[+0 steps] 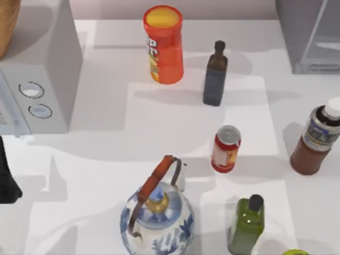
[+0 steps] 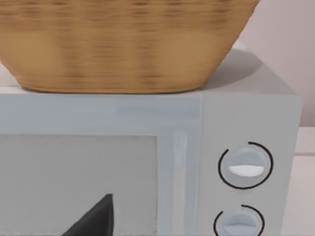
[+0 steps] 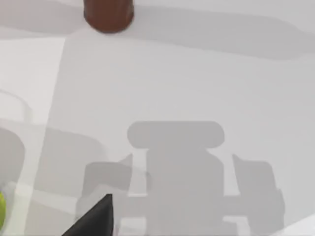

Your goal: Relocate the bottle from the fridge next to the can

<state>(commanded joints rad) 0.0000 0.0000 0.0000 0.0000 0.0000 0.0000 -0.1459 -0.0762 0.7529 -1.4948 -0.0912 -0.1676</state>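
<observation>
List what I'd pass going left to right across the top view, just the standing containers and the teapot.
teapot → orange-red tube → dark slim bottle → can → green bottle → bottle

Woven wicker basket (image 2: pixel 123 44); glossy glazed teapot (image 1: pixel 157 220).

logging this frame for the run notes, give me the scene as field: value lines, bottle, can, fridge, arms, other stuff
bottle: reddish-brown bottle with white cap, upright on the table at the right edge, outside the fridge
can: red can upright near table centre, left of the bottle, a gap between them
fridge: grey fridge at the top right corner
left gripper: dark shape at the left edge, parked
right gripper: dark fingertip above bare table
others: orange tube, dark slim bottle, green bottle, blue-white teapot, pale box with dials, basket on it
</observation>
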